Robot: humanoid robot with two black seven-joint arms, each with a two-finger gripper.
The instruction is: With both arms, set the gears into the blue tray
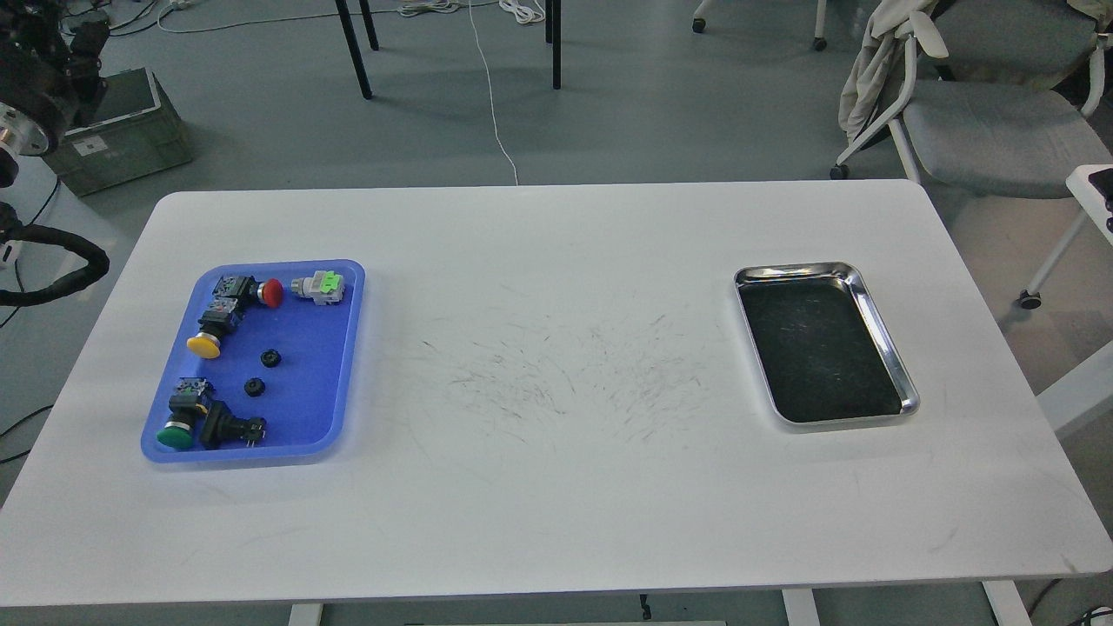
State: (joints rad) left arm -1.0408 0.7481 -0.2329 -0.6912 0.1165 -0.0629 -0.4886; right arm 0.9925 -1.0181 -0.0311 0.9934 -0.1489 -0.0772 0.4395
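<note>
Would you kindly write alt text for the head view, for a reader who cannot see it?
Two small black gears lie in a blue tray among push-button switches at the left of a white table. A steel tray sits at the right.

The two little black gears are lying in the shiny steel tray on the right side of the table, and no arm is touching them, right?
Not quite. The head view shows the two gears lying in the blue tray on the left side of the table; the steel tray holds nothing that shows. The rest holds: no arm is touching them.
</note>
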